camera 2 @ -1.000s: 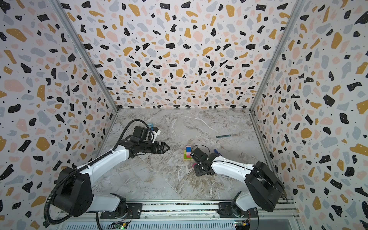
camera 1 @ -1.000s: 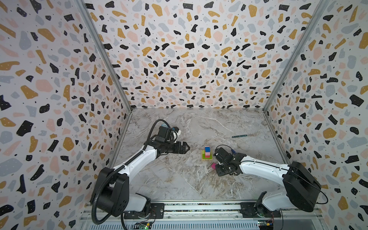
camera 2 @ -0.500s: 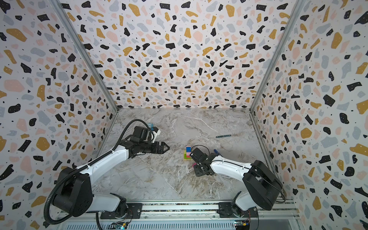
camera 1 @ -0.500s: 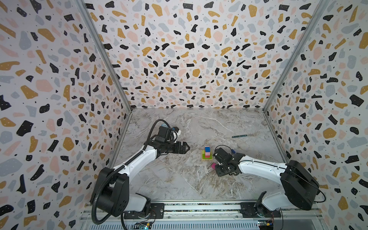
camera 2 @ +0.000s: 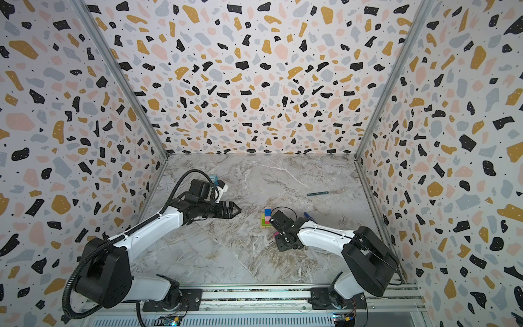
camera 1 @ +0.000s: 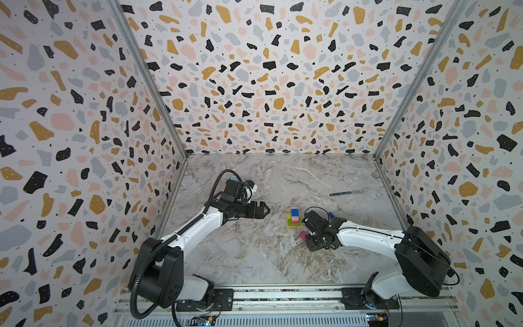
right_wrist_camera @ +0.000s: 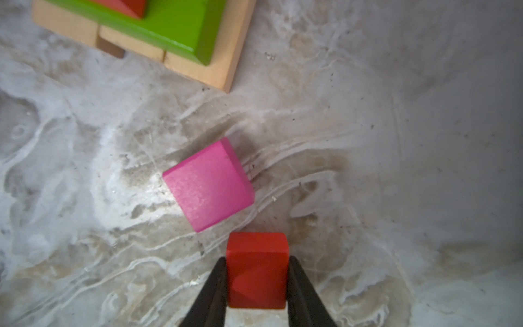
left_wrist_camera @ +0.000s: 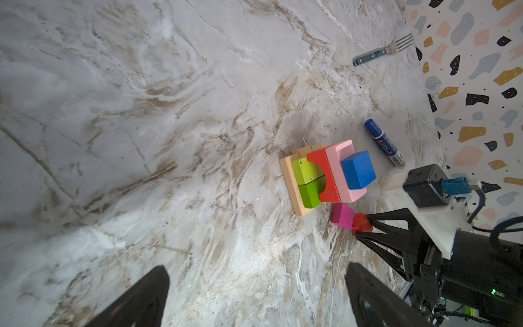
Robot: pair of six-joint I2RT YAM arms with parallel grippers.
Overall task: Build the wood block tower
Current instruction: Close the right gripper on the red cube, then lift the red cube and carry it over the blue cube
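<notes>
Gripping: the right gripper [right_wrist_camera: 257, 264] has its jaws drawn in narrow on the orange-red cube [right_wrist_camera: 256, 249], with one black finger against each side face.
Held cube's place: low over the table [camera 1: 254, 254], just beside the magenta cube [right_wrist_camera: 208, 185]. In the left wrist view the two cubes look to be touching at a corner. Whether the held one is clear of the marble cannot be told.
Magenta cube: lies free on the table, turned at an angle to the held cube. It is near a corner of the tower's tan base [left_wrist_camera: 291, 184] but apart from it.
Tower: stands mid-table in both top views [camera 1: 294, 219] [camera 2: 266, 219], just beside the right gripper.
Tower layers: the tan base at the bottom, then two green blocks [left_wrist_camera: 307, 181] side by side. Above them a pink block [left_wrist_camera: 343, 147] sits on a red block, and a blue cube [left_wrist_camera: 358, 170] is on top.
Left gripper [camera 1: 264, 211]: jaws spread wide and holding nothing. It hangs over bare marble, well apart from the tower on its right.
Marker [left_wrist_camera: 385, 144]: blue-capped, lying flat near the tower's far side, not touching it.
Fork [camera 1: 345, 193]: lies farther back, toward the right wall.
</notes>
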